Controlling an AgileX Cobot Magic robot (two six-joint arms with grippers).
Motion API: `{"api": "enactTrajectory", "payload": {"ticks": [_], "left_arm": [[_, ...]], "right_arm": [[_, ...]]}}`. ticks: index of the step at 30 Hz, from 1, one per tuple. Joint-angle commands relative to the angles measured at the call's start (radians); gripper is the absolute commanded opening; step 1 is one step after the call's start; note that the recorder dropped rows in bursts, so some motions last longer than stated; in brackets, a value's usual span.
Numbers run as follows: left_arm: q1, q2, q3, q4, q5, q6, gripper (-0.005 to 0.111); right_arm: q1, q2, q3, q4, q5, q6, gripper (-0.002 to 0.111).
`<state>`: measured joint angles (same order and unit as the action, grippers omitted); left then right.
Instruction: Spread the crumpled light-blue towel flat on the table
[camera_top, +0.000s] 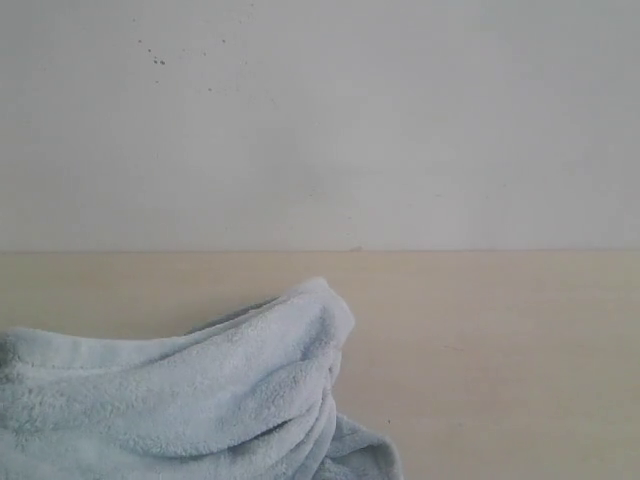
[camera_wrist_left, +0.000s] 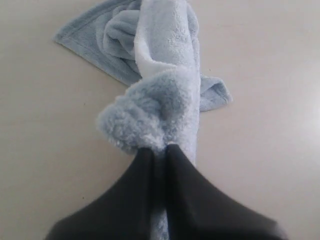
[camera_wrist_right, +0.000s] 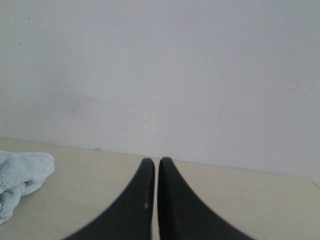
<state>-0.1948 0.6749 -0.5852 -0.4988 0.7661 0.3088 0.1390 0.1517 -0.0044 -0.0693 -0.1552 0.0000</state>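
Note:
The light-blue towel (camera_top: 190, 395) lies crumpled and bunched at the lower left of the exterior view, on the beige table (camera_top: 500, 350). Neither arm shows in that view. In the left wrist view my left gripper (camera_wrist_left: 159, 148) is shut on a fold of the towel (camera_wrist_left: 160, 95), which stretches away from the black fingers (camera_wrist_left: 187, 190) in a twisted strand down to the table (camera_wrist_left: 45, 140). In the right wrist view my right gripper (camera_wrist_right: 156, 161) is shut with nothing in it, above the table (camera_wrist_right: 250, 200), with an end of the towel (camera_wrist_right: 22, 175) far off to its side.
A plain white wall (camera_top: 320, 120) rises behind the table's far edge. Bare tabletop stretches to the right of the towel in the exterior view.

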Motion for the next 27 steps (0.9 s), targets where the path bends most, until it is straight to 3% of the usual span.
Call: {"api": "enactTrajectory", "payload": {"ticks": [1, 6, 11, 13, 17, 20, 22, 23, 25, 27], "left_arm": [[-0.005, -0.045, 0.006, -0.033, 0.045, 0.004, 0.004], [-0.005, -0.045, 0.028, -0.113, 0.051, -0.001, 0.004], [-0.005, -0.045, 0.134, -0.209, 0.053, 0.042, 0.004], [-0.005, -0.046, 0.176, -0.294, 0.047, 0.067, 0.004], [-0.005, -0.046, 0.232, -0.534, 0.045, 0.236, 0.004], [-0.005, -0.046, 0.272, -0.703, 0.045, 0.4, 0.004], [-0.005, -0.046, 0.292, -0.721, 0.046, 0.419, 0.004], [-0.005, -0.046, 0.304, -0.721, 0.049, 0.419, 0.004], [-0.005, -0.046, 0.317, -0.721, 0.049, 0.419, 0.004], [-0.005, -0.046, 0.333, -0.72, 0.055, 0.442, 0.004]], "right_arm": [[0.001, -0.002, 0.004, -0.001, -0.04, 0.025, 0.003], [0.001, -0.002, 0.004, -0.001, -0.199, 0.287, 0.003], [0.001, -0.002, 0.004, 0.001, -0.35, 0.694, 0.003], [0.001, 0.0, -0.004, 0.001, -0.307, 0.873, 0.003], [0.001, 0.108, -0.105, -0.112, -0.16, 0.899, 0.003], [0.001, 0.342, -0.204, -0.386, -0.216, 1.049, 0.003], [0.001, 0.52, -0.285, -0.654, -0.281, 1.203, 0.003], [0.001, 0.662, -0.359, -0.903, -0.346, 1.366, 0.003], [0.001, 0.797, -0.444, -1.1, -0.43, 1.497, 0.003], [0.001, 0.941, -0.521, -1.178, -0.498, 1.535, 0.003]]}}
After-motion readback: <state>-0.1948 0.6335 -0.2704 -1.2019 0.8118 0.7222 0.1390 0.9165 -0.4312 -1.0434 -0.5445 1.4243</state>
